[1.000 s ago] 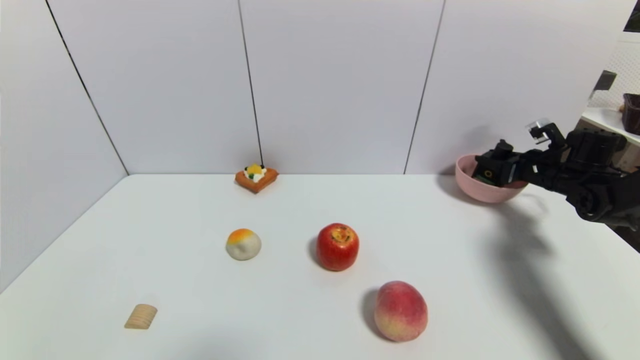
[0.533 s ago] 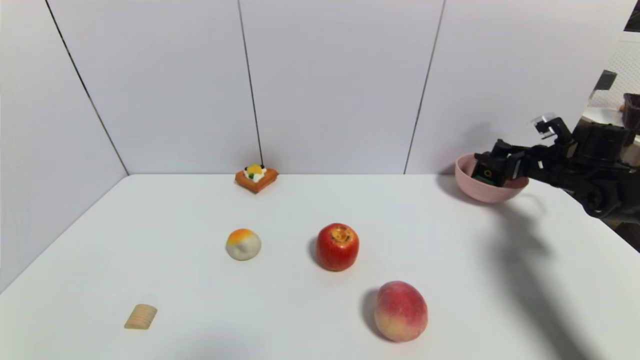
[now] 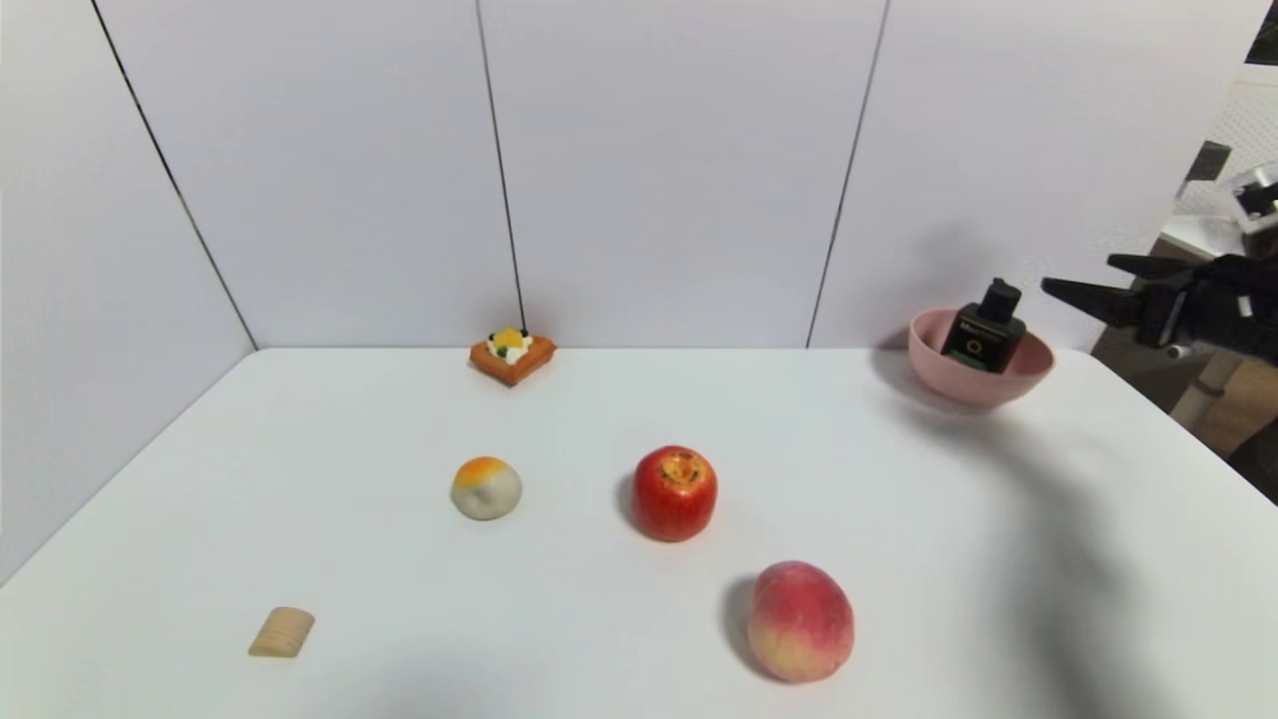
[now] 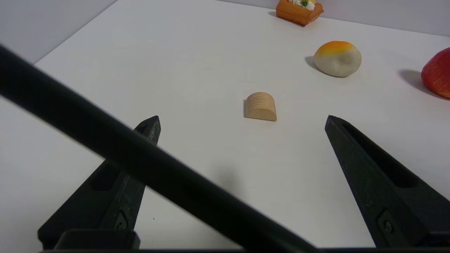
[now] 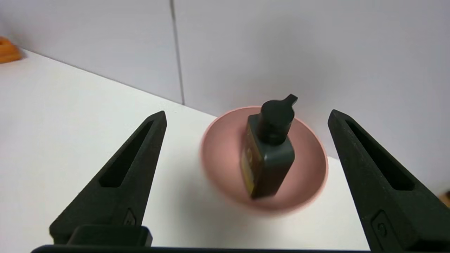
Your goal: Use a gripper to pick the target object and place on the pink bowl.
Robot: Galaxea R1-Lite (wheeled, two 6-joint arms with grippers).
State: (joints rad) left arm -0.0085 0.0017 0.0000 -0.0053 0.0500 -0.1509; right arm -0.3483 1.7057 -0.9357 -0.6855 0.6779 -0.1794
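— Sitting in the pink bowl (image 3: 980, 377), is that the black pump bottle (image 3: 985, 335)?

— Yes. It stands inside the bowl, tilted a little, its pump head poking above the rim. The bowl is at the far right corner of the white table (image 3: 559, 599), close to the back wall.

— And the right gripper (image 3: 1083, 280)?

— It hangs in the air just right of the bowl, apart from the bottle, touching nothing. From the right wrist camera its two pointed fingers (image 5: 119, 175) are spread wide, with the bottle and bowl showing in the gap between them.

— What about the left gripper (image 4: 242, 119)?

— Parked low over the near left part of the table, fingers also spread wide and holding nothing. A small ridged wooden block (image 4: 260, 106) lies on the table beyond its tips.

— Anything else on the table?

— A red apple (image 3: 675, 492) near the middle, a peach (image 3: 800, 620) nearer and to its right, a white-and-orange bun (image 3: 486, 487) left of the apple, and a toy waffle cake (image 3: 512, 357) against the back wall.
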